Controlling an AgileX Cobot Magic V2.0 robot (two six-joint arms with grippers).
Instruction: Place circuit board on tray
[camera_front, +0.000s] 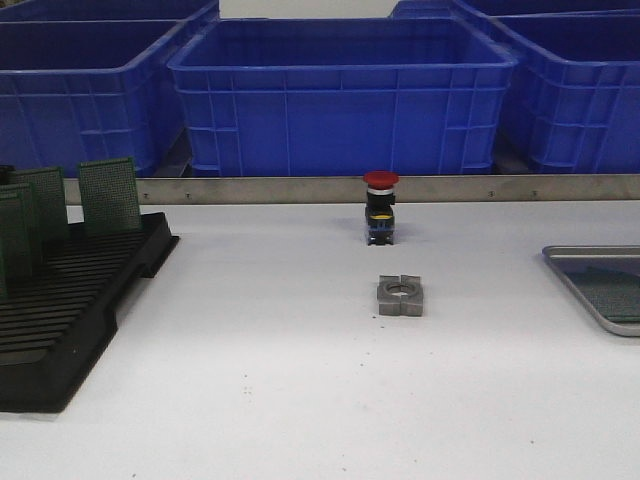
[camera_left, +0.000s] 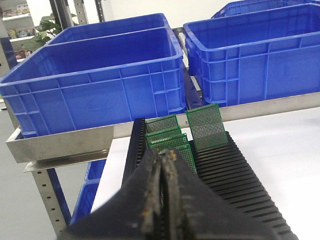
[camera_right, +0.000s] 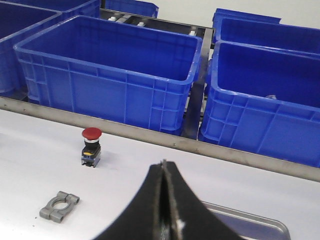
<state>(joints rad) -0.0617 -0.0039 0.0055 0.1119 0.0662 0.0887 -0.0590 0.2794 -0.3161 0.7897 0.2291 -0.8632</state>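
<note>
Several green circuit boards (camera_front: 108, 195) stand upright in a black slotted rack (camera_front: 60, 320) at the table's left. The silver tray (camera_front: 590, 249) lies at the right edge, and one green circuit board (camera_front: 612, 292) lies flat in it. Neither gripper shows in the front view. In the left wrist view my left gripper (camera_left: 164, 156) is shut, with nothing between its fingers, just short of the racked circuit boards (camera_left: 205, 125). My right gripper (camera_right: 163, 164) is shut and hangs over the near part of the tray (camera_right: 250, 215), hiding most of it.
A red push button (camera_front: 381, 205) stands at the table's middle back, with a grey metal clamp block (camera_front: 401, 296) in front of it. Big blue bins (camera_front: 340, 95) line a shelf behind a metal rail (camera_front: 300, 189).
</note>
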